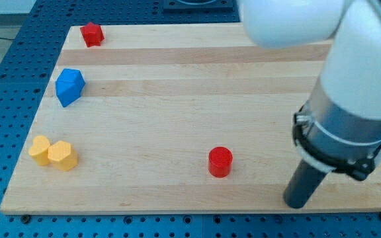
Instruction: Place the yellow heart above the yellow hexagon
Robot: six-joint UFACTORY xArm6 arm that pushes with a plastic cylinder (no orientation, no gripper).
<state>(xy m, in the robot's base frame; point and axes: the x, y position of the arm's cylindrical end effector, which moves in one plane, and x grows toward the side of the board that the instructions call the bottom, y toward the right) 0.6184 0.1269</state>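
The yellow heart (40, 150) lies near the view's bottom left of the wooden board, touching the left side of the yellow hexagon (63, 156). My tip (297, 204) is at the view's bottom right, near the board's bottom edge, far to the right of both yellow blocks. The red cylinder (220, 162) stands between the tip and the yellow blocks, closer to the tip.
A blue block (69, 86) lies at the view's left, above the yellow pair. A red star-shaped block (92, 34) sits at the top left corner. The arm's white and grey body (349, 99) covers the board's right side. The board (177, 99) rests on a blue perforated table.
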